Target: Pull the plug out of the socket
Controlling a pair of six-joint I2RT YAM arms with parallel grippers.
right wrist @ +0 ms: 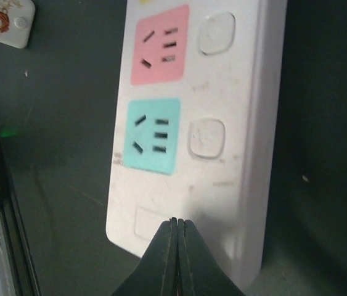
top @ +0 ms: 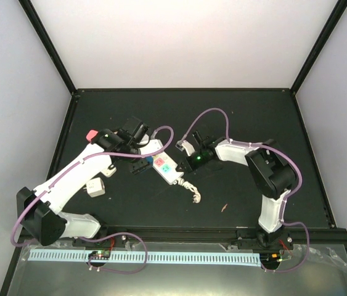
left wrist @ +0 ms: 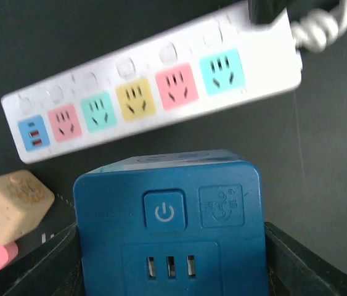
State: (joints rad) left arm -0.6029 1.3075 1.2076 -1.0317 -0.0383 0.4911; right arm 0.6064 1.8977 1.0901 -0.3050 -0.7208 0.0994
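Black table (top: 253,123): socket (right wrist: 247,92) beneath right fingers (right wrist: 167,259), plug (left wrist: 167,234) between left fingers (left wrist: 296,262).

**Plastic Finishes on a Matt Table**

The socket (left wrist: 155,83) is cased in smooth white plastic with a mild gloss, and its coloured outlet faces are finished matt. The plug (left wrist: 170,228), lower middle of the left wrist view, is moulded in smooth, faintly shiny blue plastic. The cord (left wrist: 324,24), upper right, is sheathed in shiny white plastic. The beige cube (left wrist: 13,203) at lower left appears speckled, perhaps grainy, though it is blurred. The table (left wrist: 327,172) is surfaced in matt black.
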